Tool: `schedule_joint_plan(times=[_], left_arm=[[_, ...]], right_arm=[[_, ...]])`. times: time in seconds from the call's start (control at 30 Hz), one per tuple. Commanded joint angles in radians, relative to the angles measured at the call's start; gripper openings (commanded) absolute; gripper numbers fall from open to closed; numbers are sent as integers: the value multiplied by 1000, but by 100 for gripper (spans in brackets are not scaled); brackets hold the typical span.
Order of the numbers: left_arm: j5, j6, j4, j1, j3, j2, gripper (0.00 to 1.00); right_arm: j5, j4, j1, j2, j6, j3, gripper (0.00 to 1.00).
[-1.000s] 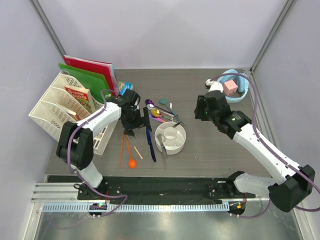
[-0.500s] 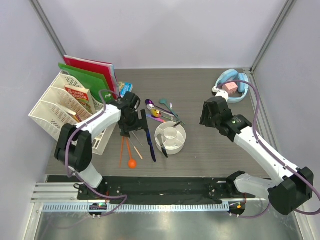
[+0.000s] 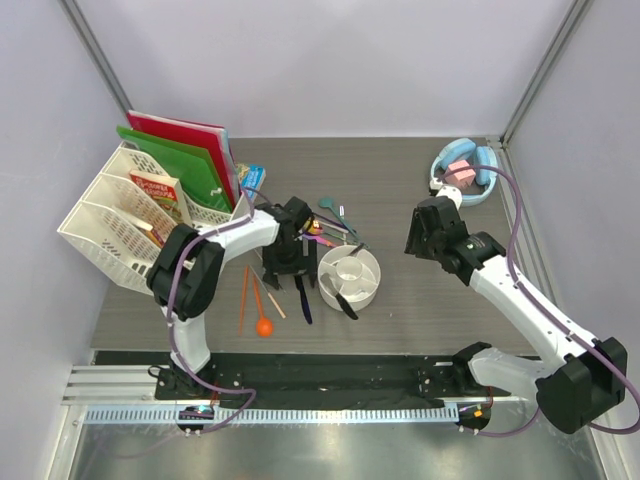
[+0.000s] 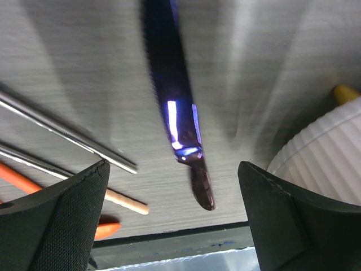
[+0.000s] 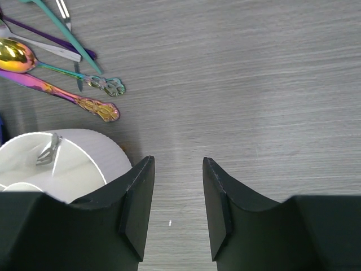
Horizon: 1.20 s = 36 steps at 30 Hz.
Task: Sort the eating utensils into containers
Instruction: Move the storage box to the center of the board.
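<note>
Left wrist view: left pincer (image 4: 173,175) stands wide and empty, low over the worktop (image 4: 271,56), one finger on either side of the dark blue knife (image 4: 169,84). The knife lies flat, apparently untouched, though the view is blurred. Cup (image 4: 321,152) sits just beside it, to the right. Step in hand, by my reading: pick-up of the knife for sorting. Next move calls for dropping the fingertips right to the surface, since the piece is thin and flat, then closing across its narrow width, lifting, and a short carry to release it into one compartment of the cup. Silver sticks (image 4: 73,138) lie near the left finger and should stay out of the grip. Right pincer (image 5: 178,164) hovers partly spread, holding nothing, over worktop right of the cup. Counts follow. Cup: one, with inner walls; I cannot tell how many compartments. Inside it: silver fork (image 5: 48,151), one. Top view shows a dark piece (image 3: 340,300), one, leaning over the near rim. Loose behind the cup: gold-bowled spoon (image 5: 14,53), one; rainbow handle (image 5: 67,97), one; teal piece (image 5: 67,36), one; purple piece (image 5: 34,31), one; pale silver piece (image 5: 56,51), one; second fork (image 5: 65,8) at the frame edge, one. Left of the knife: silver sticks, two; orange spoon (image 3: 264,326), one; orange chopstick (image 3: 243,298), one clear, possibly a pair; pale handle (image 3: 276,306), one, on a silver stick. Knife: one.
</note>
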Motion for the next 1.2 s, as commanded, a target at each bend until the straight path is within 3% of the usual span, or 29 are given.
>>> schedule_joint_plan(times=[0.0, 0.47, 0.77, 1.17], left_arm=[[3, -26, -10, -39, 21, 10, 95], [-15, -11, -42, -54, 128, 70, 94], [-8, -15, -59, -60, 94, 100, 94], [-110, -26, -100, -76, 27, -80, 93]], right_arm=[[11, -18, -10, -44, 13, -26, 46], [6, -20, -29, 2, -14, -14, 46], [-5, -17, -48, 13, -23, -25, 46], [-40, 15, -56, 25, 6, -88, 46]])
